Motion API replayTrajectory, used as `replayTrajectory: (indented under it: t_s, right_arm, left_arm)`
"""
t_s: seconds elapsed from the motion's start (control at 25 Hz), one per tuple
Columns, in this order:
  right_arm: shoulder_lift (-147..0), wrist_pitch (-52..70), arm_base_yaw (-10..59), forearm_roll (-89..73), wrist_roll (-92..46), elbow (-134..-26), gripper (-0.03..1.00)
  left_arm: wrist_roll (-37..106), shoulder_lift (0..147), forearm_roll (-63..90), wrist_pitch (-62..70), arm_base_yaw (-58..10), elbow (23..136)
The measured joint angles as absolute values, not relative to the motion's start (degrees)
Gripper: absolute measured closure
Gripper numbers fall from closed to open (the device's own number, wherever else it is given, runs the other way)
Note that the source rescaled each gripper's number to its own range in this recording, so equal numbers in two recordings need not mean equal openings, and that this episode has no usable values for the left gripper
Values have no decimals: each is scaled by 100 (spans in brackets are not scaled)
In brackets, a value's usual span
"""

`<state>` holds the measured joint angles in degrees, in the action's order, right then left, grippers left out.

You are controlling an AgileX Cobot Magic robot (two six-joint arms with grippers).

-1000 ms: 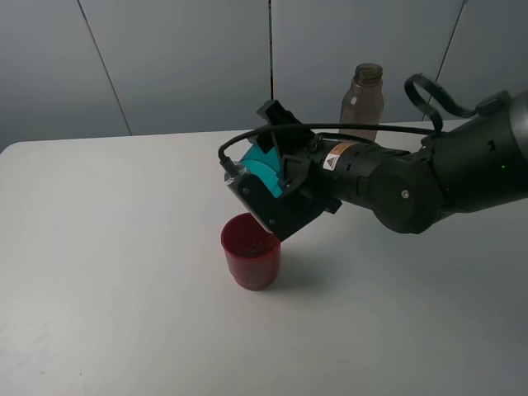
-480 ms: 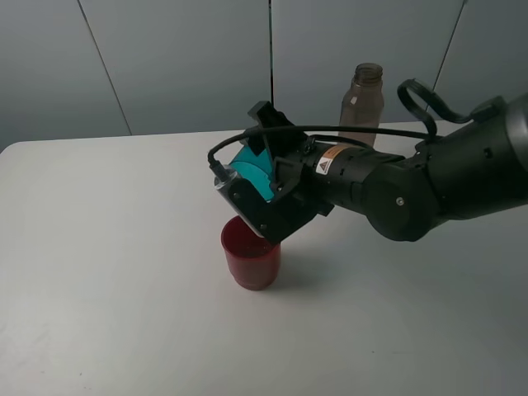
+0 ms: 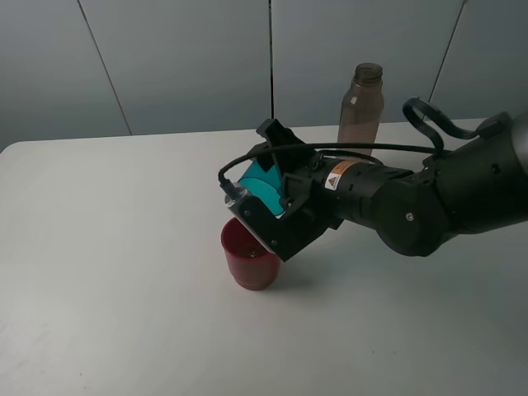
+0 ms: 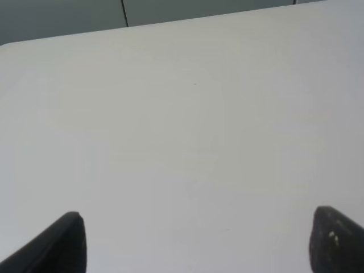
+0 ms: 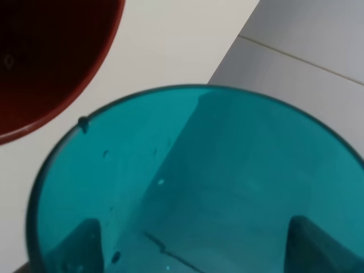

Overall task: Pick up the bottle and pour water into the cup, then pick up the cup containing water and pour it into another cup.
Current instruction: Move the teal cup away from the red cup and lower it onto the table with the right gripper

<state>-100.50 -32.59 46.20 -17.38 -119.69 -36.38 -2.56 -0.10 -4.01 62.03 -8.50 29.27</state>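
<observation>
My right gripper point(image 3: 268, 194) is shut on the translucent teal cup point(image 3: 262, 185) and holds it tipped on its side, mouth toward the left, just above the red cup point(image 3: 250, 253) that stands on the white table point(image 3: 115, 272). The right wrist view looks into the teal cup point(image 5: 199, 187), with a few droplets inside, and shows the red cup's rim point(image 5: 51, 62) beside it. The smoky bottle point(image 3: 361, 105) stands upright at the table's back edge, behind my right arm. My left gripper point(image 4: 196, 244) is open over bare table; it is out of the exterior view.
A grey panelled wall point(image 3: 190, 58) runs behind the table. My right arm point(image 3: 429, 198) stretches across the right half of the table. A black cable loop point(image 3: 425, 103) rises from it near the bottle.
The right gripper with the teal cup shifted left, then came down and slightly right toward the red cup, still tipped. The bottle and the red cup did not move.
</observation>
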Motion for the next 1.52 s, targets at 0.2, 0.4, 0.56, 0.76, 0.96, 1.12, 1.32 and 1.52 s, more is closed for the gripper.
replayTrajectory:
  t_s: [0.2,0.4,0.56,0.76,0.96,1.12,1.32,1.52]
  right_arm:
    - [-10050,-3259,4620,-1738,-11770,-3638,87]
    - [-9769,-2803,4620,-1581,-9926,-3769,87]
    - [-9424,-2396,4457,-756,-7295,-3909,87]
    - [-9302,-2365,3643,1098,-2809,-3909,87]
    - [-9331,-3394,2769,2196,-432,-3675,87]
    - [-9699,-4267,2307,2319,-140,-3255,87]
    - [-10342,-4417,2201,2534,-74,-3187,87]
    - [-11020,-4558,2190,2596,-212,-3187,87]
  left_arm:
    - [-256,-10,-401,6203,-850,2927]
    - [-256,-10,-401,6203,-850,2927]
    - [-256,-10,-401,6203,-850,2927]
    - [-256,-10,-401,6203,-850,2927]
    - [-256,-10,-401,6203,-850,2927]
    - [-256,-10,-401,6203,-850,2927]
    - [-256,-10,-401,6203,-850,2927]
    - [-256,-10,-401,6203,-850,2927]
